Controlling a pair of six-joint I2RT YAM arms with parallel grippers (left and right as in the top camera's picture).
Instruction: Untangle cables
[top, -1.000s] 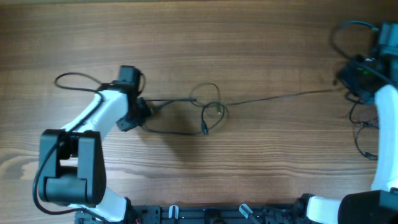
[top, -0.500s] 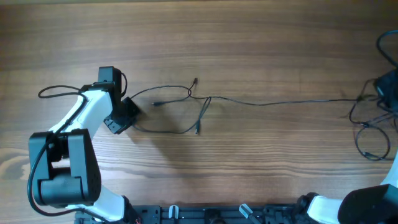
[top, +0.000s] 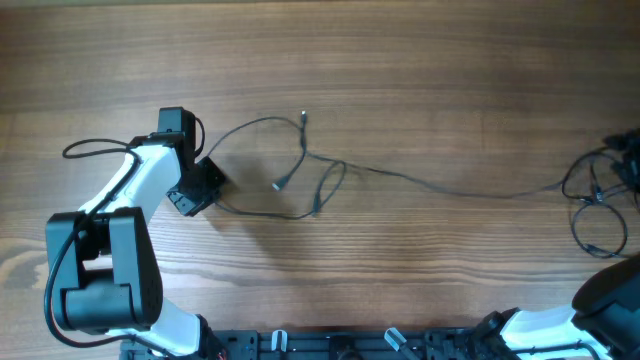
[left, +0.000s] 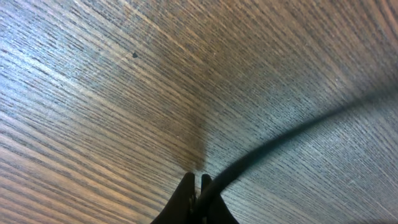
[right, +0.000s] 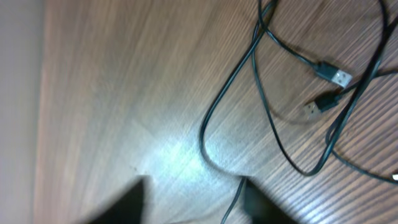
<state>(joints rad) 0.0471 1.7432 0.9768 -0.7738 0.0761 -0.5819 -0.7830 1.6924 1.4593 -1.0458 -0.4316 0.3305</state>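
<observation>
The wooden table (top: 400, 60) fills the overhead view, and the left arm (top: 135, 185) reaches in from the lower left of the frame. The right arm shows at the lower right corner, and its gripper at the right edge. The cables (top: 430, 183) lie mostly along one long axis that runs left to right. One thin cord sags from the centre-left to a loose heap (top: 590, 205) at the right edge. At the centre-left several strands cross in open loops, with small plugs (top: 303, 118) lying free at the top and bottom of that cluster. The left tool (top: 203, 187) sits just left of this crossing. In its wrist view its jaws are pinched narrow on a black cord (left: 280, 140) that leads away toward the upper right of the frame. The right tool (right: 193, 199) is blurred at the bottom of its own view, with its fingers (right: 134, 198) standing wide apart and no cord clamped between them. Cord loops and two flat plugs (right: 336, 76) lie in the upper right of that frame. The remaining crossing lies right beside the left tool and well away from the right one, so the left arm is judged better placed to draw it apart.
</observation>
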